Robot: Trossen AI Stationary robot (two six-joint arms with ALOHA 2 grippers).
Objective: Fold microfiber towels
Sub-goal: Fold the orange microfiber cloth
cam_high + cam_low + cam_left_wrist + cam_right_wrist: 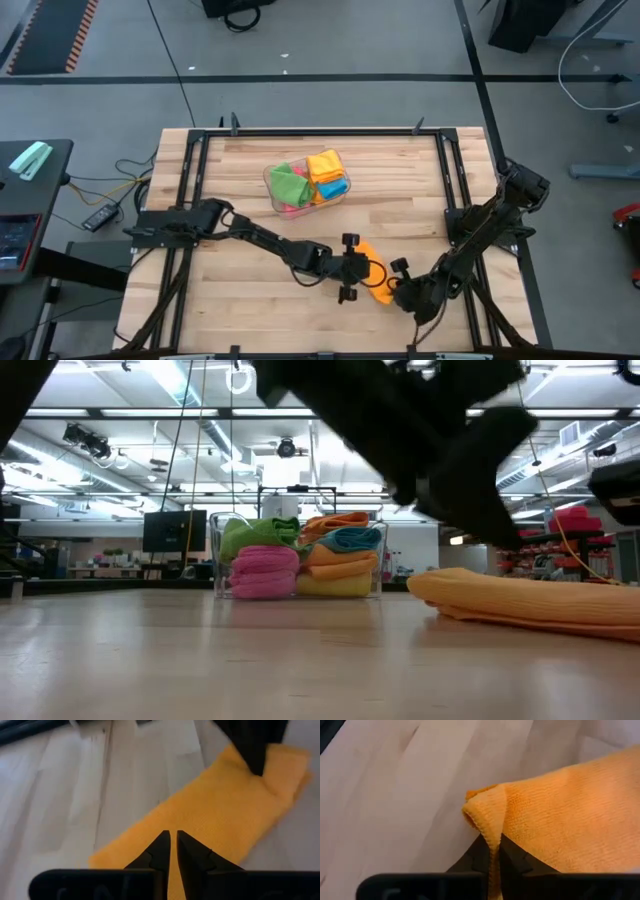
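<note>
Towel folding is the job, and from above the orange towel (pixel 372 277) lies on the table (pixel 250 310) near the front edge, between the two grippers. It is part folded into a long strip. Its long side runs slanted, from near the left gripper (pixel 362 268) down toward the right gripper (pixel 396 291). The bin (pixel 306 181) of other towels sits well apart, farther back on the table.

From table height, the towel (pixel 530 600) looks like a thick flat roll lying on the wood, with a rounded end pointing toward the bin (pixel 300 557). Dark arm parts hang over it, so the grip cannot be seen here.

The left wrist view shows the left gripper (pixel 173 849) pinched nearly closed, just over one end of the strip (pixel 210 820). It is hard to tell if any cloth is caught between the tips; it looks like none. The strip runs away from it to the far end, where the other arm's dark finger presses.

The right wrist view shows the right gripper (pixel 491 851) clamped on a corner of the towel (pixel 570 815), with the hem (pixel 482 820) standing up between the tips.

To fold well, the right gripper should probably keep a firm pinch, lift the corner just a little, and carry it straight along the strip so the edges line up. The left one could hold the other end down so the cloth does not slide.
</note>
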